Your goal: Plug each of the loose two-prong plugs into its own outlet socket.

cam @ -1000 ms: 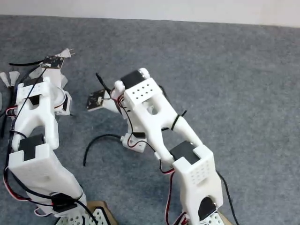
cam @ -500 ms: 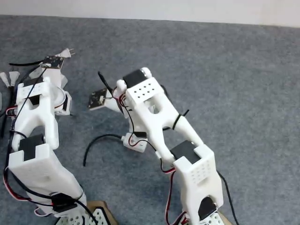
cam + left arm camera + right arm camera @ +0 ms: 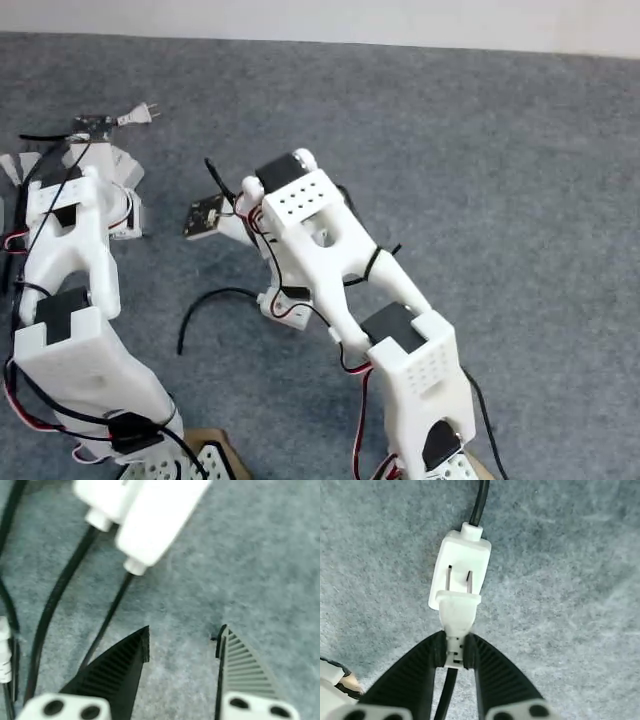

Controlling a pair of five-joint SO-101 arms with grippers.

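Right tool is clamped narrow on the neck of a small white moulded two-prong plug. The white rectangular outlet socket block sits dead ahead, at 12 o'clock on the tool's own axis, under and beyond the plug's prongs. Its black round cord leaves the far end.

Both metal prongs show bare against the socket body, so the plug is not seated. The tips are not in the slots but over the top. Plug and socket long axes are nearly in line, with the socket skewed a touch. My read: the push turns on that skew. Square up, then drive along the axis, or the socket may just slide on the grey carpeted bench.

Left tool is part open, holds nothing and hovers over the carpet. A white cord-end body with a thin black lead lies ahead of it, off to one side. Can't tell whether it's a plug or a socket.

From overhead, the right arm is mid-bench, pointing toward 10 o'clock, and the left arm runs along the 9 o'clock edge. What looks like another loose white plug lies at 11 o'clock, prongs toward 2 o'clock. The left arm is nearer to it.
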